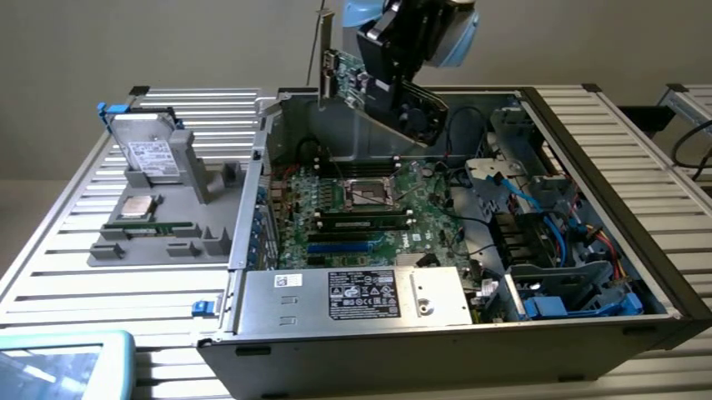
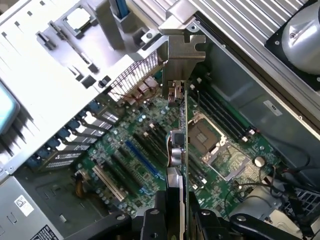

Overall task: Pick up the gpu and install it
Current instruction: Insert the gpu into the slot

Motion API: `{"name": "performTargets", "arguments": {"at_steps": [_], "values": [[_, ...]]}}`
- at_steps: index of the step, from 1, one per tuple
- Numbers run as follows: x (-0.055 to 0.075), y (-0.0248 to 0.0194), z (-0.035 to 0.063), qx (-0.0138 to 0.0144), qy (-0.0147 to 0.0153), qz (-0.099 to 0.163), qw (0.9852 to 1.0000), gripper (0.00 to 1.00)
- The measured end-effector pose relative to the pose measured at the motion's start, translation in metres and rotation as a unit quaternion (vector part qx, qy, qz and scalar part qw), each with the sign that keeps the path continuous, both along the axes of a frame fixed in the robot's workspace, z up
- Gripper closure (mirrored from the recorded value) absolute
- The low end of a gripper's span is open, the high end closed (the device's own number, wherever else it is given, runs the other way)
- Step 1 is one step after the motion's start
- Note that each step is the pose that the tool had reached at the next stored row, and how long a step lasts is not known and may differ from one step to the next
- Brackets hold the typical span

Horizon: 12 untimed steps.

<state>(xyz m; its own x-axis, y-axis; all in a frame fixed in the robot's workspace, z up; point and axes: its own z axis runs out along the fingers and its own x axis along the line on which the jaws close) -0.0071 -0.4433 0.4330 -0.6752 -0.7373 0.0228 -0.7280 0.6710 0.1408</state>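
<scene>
The gpu [image 1: 353,81] hangs tilted in the air above the back of the open computer case [image 1: 623,150], its green board facing the exterior view's left and its metal bracket [image 1: 325,52] pointing up. My gripper [image 1: 408,83] is shut on the card's middle. In the wrist view the gpu [image 2: 178,145] appears edge-on, its bracket [image 2: 183,50] over the case's rear wall and the two black fingers [image 2: 159,216] clamped on either side of it, gripper [image 2: 179,216]. Under the card lies the motherboard [image 2: 150,150] with its blue slot [image 2: 142,159] and the bare CPU socket [image 2: 209,134].
On the slatted table at the exterior view's left, a grey holder [image 1: 156,242] carries a silver hard drive [image 1: 150,154], a CPU [image 1: 136,207] and a memory stick [image 1: 156,227]. The power supply [image 1: 356,296] fills the case's front. Cables and blue drive bays [image 1: 568,283] crowd its right side.
</scene>
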Motion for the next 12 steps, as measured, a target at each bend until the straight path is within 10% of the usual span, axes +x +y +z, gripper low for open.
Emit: {"name": "performTargets", "arguments": {"at_steps": [12], "values": [[0.0, 0.0, -0.0008, 0.0, -0.0004, 0.108, 0.9941, 0.73]]}}
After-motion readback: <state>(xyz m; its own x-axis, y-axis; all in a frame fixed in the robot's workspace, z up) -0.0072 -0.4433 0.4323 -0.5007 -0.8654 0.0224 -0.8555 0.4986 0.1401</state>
